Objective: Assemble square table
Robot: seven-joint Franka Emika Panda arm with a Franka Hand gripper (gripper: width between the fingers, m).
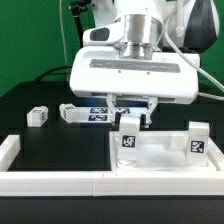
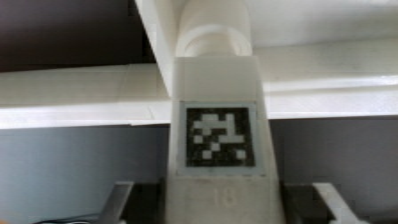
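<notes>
Backdrop: plain green wall (image 1: 30,40). Flat matte black counter (image 1: 45,140), edged by long low white border rail (image 1: 50,182).

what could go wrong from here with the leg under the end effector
1. The end effector is closed on the upright leg, and the wrist view shows the leg between the fingers. Pulling sideways might tilt the leg on the square slab.
2. A second upright leg stands on the same slab, toward the exterior view's right. A sideways move could knock it.
</notes>
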